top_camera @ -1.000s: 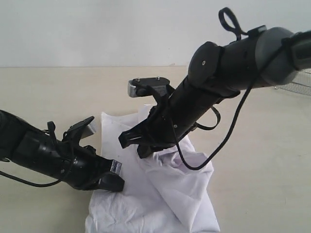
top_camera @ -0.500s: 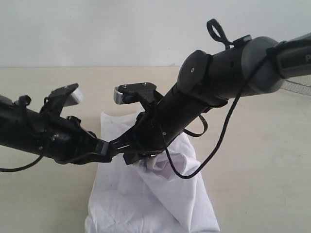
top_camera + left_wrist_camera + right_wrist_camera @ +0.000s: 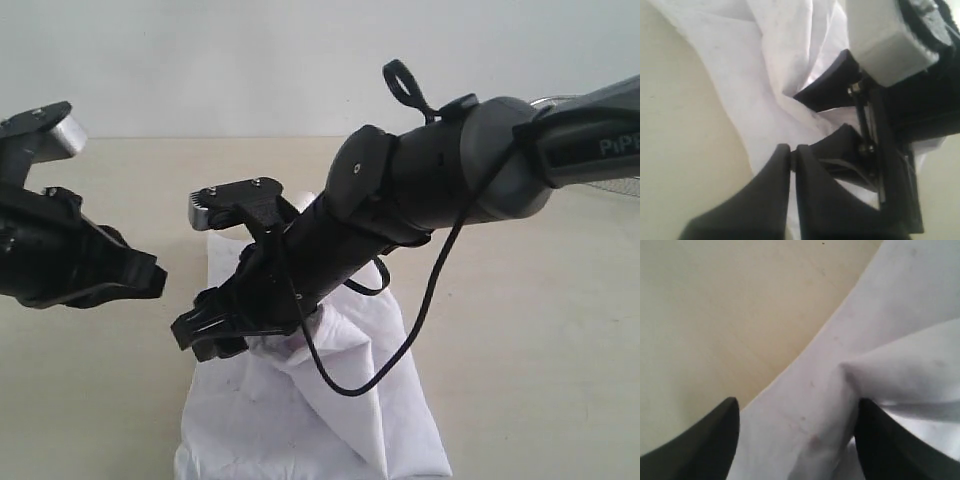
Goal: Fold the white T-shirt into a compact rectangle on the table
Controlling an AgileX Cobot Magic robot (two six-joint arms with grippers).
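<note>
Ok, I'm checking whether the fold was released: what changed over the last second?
The right pincer moved left and down across the white T-shirt and opened, apparently releasing the fold. The left pincer, shut and empty, pulled back to the left, off the white T-shirt and over the bare table. The near part of the white T-shirt lies as before.

Pale lettering "PiP" with one more letter cut off by the frame edge, printed lengthwise on the dark grey casing of the right arm (image 3: 585, 140), at the arm's upper end, exterior view
</note>
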